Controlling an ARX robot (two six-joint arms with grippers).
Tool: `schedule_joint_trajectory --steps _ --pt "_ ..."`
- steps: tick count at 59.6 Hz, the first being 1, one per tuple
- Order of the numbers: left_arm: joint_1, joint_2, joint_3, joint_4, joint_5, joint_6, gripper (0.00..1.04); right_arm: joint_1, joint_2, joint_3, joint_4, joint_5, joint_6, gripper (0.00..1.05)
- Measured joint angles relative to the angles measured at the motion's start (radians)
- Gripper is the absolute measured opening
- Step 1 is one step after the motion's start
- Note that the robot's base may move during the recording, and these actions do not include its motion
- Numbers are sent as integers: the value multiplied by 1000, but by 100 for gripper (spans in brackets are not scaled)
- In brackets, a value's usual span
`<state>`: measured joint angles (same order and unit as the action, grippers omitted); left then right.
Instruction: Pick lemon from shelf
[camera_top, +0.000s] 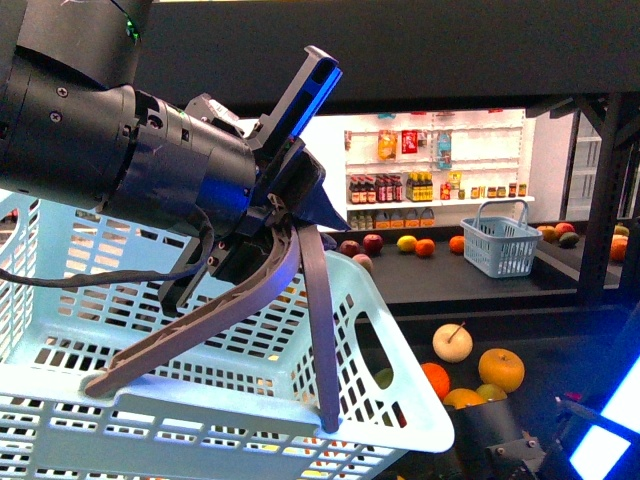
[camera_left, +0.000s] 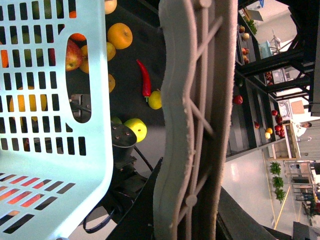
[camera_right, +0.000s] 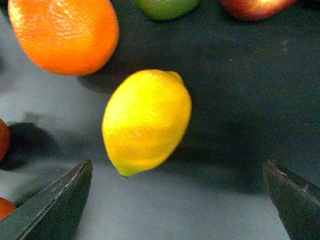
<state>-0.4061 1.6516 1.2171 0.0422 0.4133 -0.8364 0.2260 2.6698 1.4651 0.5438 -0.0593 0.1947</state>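
Right gripper (camera_right: 177, 162) fingertips (camera_right: 60, 200) are standing wide apart, released; we are seeing the lemon (camera_right: 146, 122) lying just ahead, between them and untouched, on the dark shelf (camera_right: 240, 100). Beyond the lemon, an orange (camera_right: 62, 32) is resting. We are seeing the left gripper (camera_top: 212, 405) spread open over the basket (camera_top: 415, 395) rim.

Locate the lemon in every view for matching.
Front view: the bright yellow, glossy oval lemon, probably, low right, partly hidden.
Left wrist view: probably the yellow fruit just past the pale blue plastic basket.
Right wrist view: plainly, beside a large orange.
Shared landmark: the black shelf board beneath it.
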Motion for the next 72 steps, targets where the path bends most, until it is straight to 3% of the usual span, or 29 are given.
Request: schedule_joint_trajectory --steps 19,47,61,72 --pt "0 0 0 0 -2 0 14 30 126 213 -97 98 -5 102" --pt "0 0 0 0 -2 0 14 48 257 441 -213 129 -9 102" --pt "0 0 0 0 -2 0 14 42 265 451 -214 135 -20 73" --pt "0 0 0 0 -2 0 14 24 263 439 -204 129 -30 71"
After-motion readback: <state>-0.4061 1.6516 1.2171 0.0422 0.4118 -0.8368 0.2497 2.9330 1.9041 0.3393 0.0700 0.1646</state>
